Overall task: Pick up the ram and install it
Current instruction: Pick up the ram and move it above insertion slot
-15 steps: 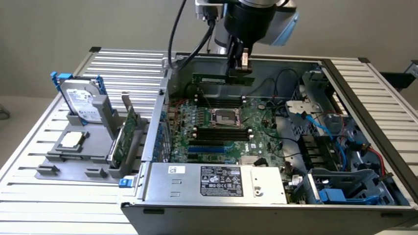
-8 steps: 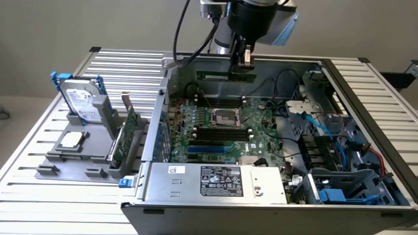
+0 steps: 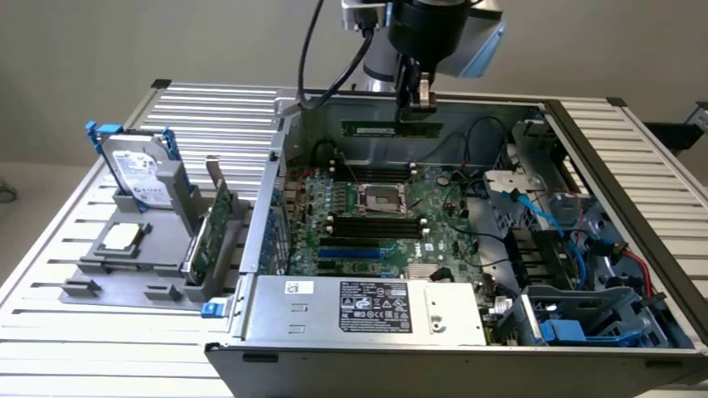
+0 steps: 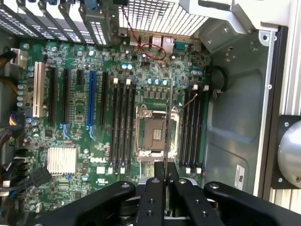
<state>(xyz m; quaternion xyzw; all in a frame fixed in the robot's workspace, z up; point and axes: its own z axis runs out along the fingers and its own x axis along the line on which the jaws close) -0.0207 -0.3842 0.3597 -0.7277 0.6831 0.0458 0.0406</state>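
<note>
Pincer (image 3: 419,103) pinches the ram (image 3: 370,128) by its upper edge, long side level, above the motherboard (image 3: 443,217) near the far wall of the case (image 3: 332,311). It hangs parallel to the memory slots (image 4: 123,127), evidently for alignment. Not seated.

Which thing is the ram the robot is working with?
Find the open computer case. Over its green motherboard, the robot's hand grips the ram. It is a long, narrow green strip held in the air, unlike the wider card standing outside the case.
</note>
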